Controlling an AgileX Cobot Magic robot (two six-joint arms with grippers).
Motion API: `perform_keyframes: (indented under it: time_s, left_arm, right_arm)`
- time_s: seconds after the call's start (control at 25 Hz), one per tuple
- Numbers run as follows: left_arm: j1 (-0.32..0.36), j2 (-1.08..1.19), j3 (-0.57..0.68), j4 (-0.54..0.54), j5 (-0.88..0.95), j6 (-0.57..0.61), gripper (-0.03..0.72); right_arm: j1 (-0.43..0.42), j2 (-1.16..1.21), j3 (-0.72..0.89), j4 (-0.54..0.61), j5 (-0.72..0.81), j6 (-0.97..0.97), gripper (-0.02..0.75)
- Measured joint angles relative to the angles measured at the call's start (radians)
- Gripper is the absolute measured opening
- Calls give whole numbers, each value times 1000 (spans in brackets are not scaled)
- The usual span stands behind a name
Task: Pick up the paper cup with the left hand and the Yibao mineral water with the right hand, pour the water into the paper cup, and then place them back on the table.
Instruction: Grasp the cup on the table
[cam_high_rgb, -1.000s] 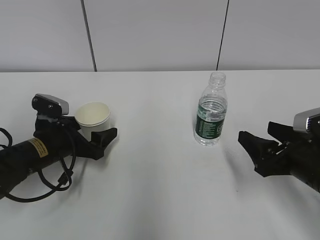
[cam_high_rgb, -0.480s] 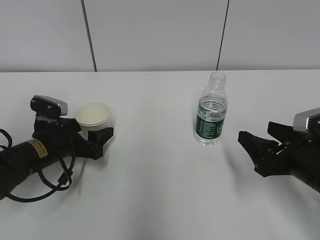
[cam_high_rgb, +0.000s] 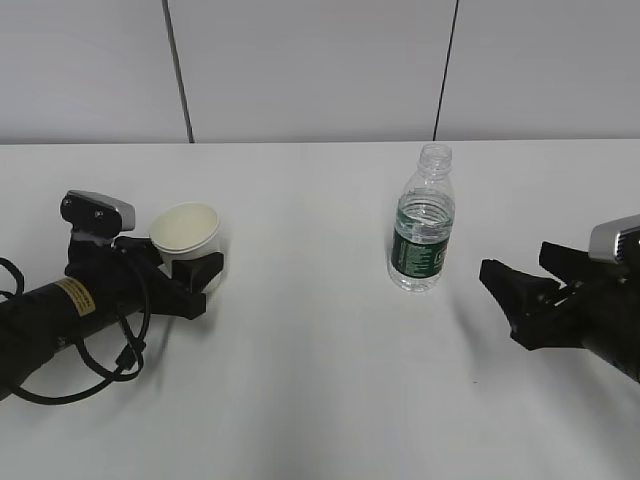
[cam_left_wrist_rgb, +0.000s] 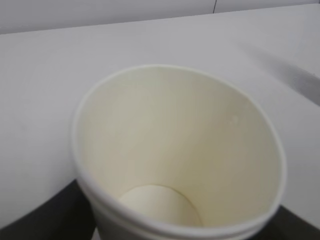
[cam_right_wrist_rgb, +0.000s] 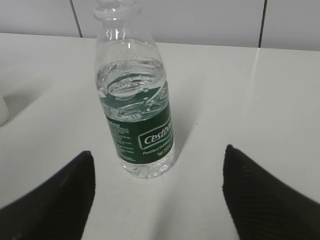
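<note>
Cream-white paper cup (cam_high_rgb: 187, 238) stands upright on the white bench (cam_high_rgb: 320, 380), at the left, set between the fingers of the left hand (cam_high_rgb: 190, 272) — whether they already press its wall I cannot tell; the wrist view shows black fingers close at both lower sides of the cup (cam_left_wrist_rgb: 175, 160). Well apart to the right, the Yibao mineral water (cam_high_rgb: 423, 222) stands uncapped and upright. The right hand (cam_high_rgb: 518, 290) lies low beside it, spread wide — nothing in it.

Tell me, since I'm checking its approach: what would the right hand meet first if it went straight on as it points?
Most likely the Yibao mineral water, standing centred ahead of the open right hand.
</note>
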Motion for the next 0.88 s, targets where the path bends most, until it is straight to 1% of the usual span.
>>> perform_keyframes:
  time_s: [0.16,0.24,0.6,0.72,0.8,0.88]
  left_arm:
    - [0,0,0,3,0,0,444]
    - [0,0,0,5,0,0,444]
    - [0,0,0,16,0,0,444]
    - [0,0,0,17,0,0,444]
    - [0,0,0,17,0,0,444]
    - [0,0,0,18,-1,0,444]
  right_arm:
    - [0,0,-4,2,0,0,599]
    - [0,0,-22,-2,0,0,619]
    - [0,34,-102,-25,-2,0,629]
    - [0,144,-162,-56,-2,10,629]
    - [0,144,-162,-56,-2,10,629]
    - [0,258,-245,-89,-2,36,629]
